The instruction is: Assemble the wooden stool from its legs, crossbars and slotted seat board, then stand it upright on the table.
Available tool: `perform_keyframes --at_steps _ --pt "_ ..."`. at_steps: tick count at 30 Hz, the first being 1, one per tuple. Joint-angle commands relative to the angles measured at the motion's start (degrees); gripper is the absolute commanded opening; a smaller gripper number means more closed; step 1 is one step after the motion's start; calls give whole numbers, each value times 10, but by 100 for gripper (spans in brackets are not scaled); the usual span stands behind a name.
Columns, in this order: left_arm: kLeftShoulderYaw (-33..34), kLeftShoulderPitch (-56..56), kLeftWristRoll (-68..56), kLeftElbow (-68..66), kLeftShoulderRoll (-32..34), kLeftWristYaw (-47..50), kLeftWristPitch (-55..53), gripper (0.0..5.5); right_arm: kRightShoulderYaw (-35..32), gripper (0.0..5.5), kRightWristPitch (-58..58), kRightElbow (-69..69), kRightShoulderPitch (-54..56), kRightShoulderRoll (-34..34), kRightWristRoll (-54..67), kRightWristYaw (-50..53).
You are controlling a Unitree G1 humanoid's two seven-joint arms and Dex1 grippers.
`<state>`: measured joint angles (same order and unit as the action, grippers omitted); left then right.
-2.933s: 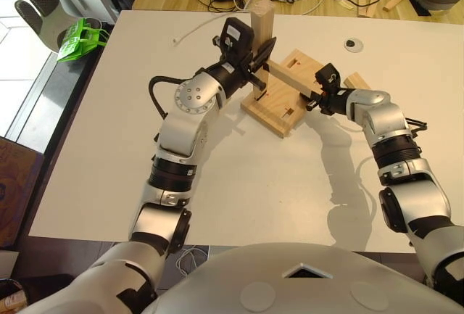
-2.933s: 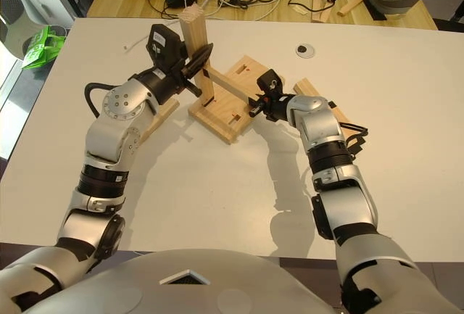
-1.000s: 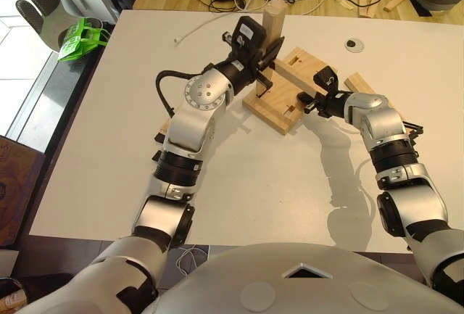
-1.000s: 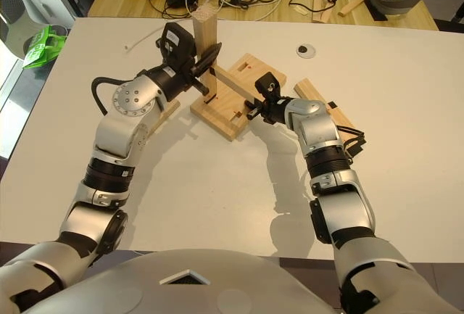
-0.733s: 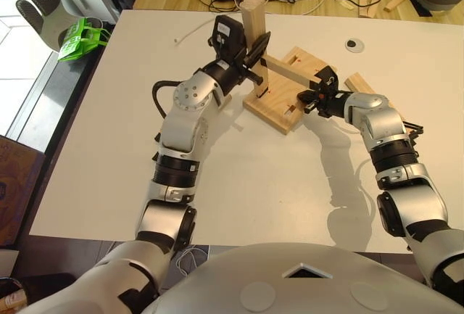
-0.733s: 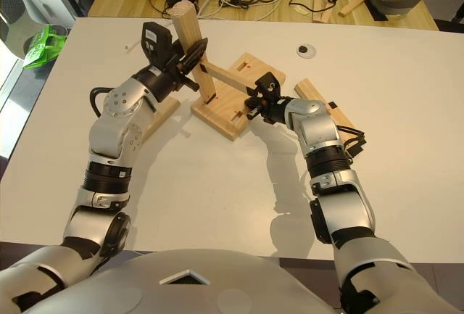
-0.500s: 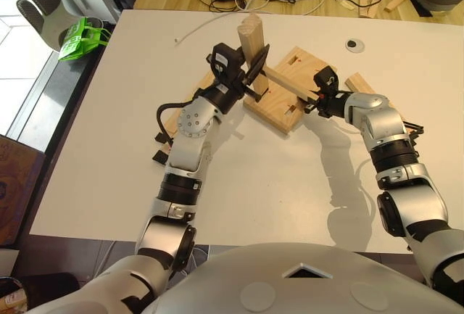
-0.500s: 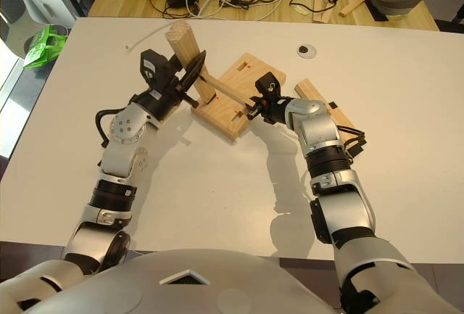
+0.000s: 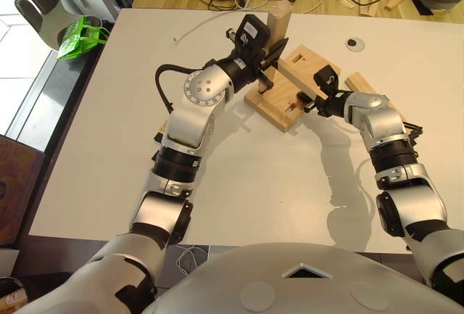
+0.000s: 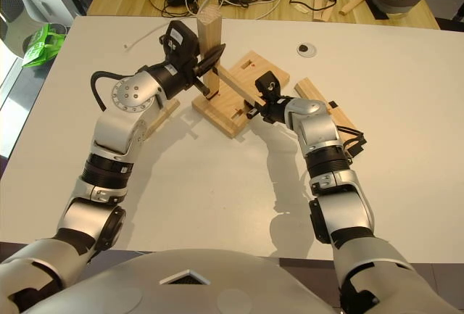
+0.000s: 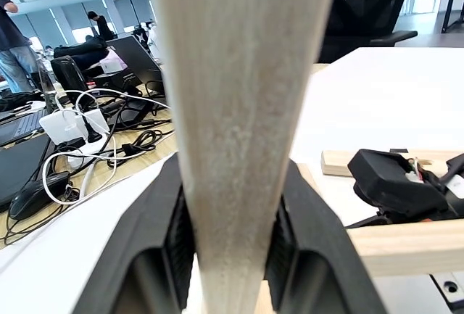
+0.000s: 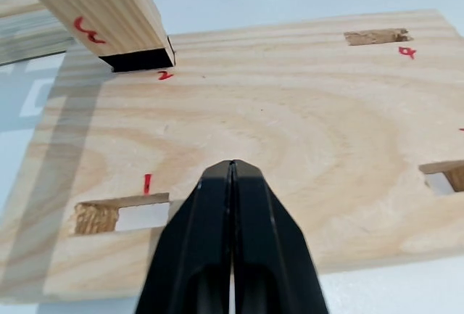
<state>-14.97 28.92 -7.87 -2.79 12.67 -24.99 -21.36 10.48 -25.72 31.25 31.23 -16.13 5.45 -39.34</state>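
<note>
Now the slotted seat board (image 9: 272, 107) lies flat on the white bench (image 9: 254, 176). A leg (image 9: 278, 18) stands upright at the board's left corner, its lower end at one of the slots. The left end effector (image 11: 230, 252) is clamped on this leg, one black finger on each side. A crossbar (image 11: 406, 247) sticks out sideways from the leg, over the board, toward the right end effector (image 12: 232, 169). That end effector hovers just above the board's near edge, beside a slot, its fingers pressed together with nothing between them. A spare wooden piece (image 9: 357, 82) lies just right of the board.
</note>
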Motion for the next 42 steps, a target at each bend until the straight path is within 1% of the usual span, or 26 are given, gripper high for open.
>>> perform_keyframes --at_steps 1,4,9,17,18,22,27,33,38,42 --pt "-48 -91 4 -101 27 -52 -139 103 21 0 -29 20 -42 15 -15 5" --pt "-22 -79 -20 -55 17 -43 -148 103 20 0 -27 17 -49 13 -16 7" --pt "14 -25 -28 -49 -5 -15 -153 103 26 0 -20 18 -53 17 -21 8" --pt "27 3 -35 1 -30 -3 -155 103 33 0 -10 18 -56 11 -25 3" --pt "32 5 -35 3 -32 5 -156 140 34 0 -10 17 -58 10 -25 3" --pt "55 15 -31 4 -46 34 -162 215 37 0 -8 15 -61 11 -24 5" --pt "81 32 -25 2 -59 72 -151 293 42 0 -10 8 -70 12 -23 7" --pt "108 53 -47 37 -79 79 -145 298 45 0 -10 5 -76 10 -24 9" --pt "110 59 -64 78 -86 72 -149 298 46 0 -8 7 -75 10 -25 8" --pt "110 74 -60 104 -89 79 -125 298 46 0 -6 7 -76 9 -26 9"
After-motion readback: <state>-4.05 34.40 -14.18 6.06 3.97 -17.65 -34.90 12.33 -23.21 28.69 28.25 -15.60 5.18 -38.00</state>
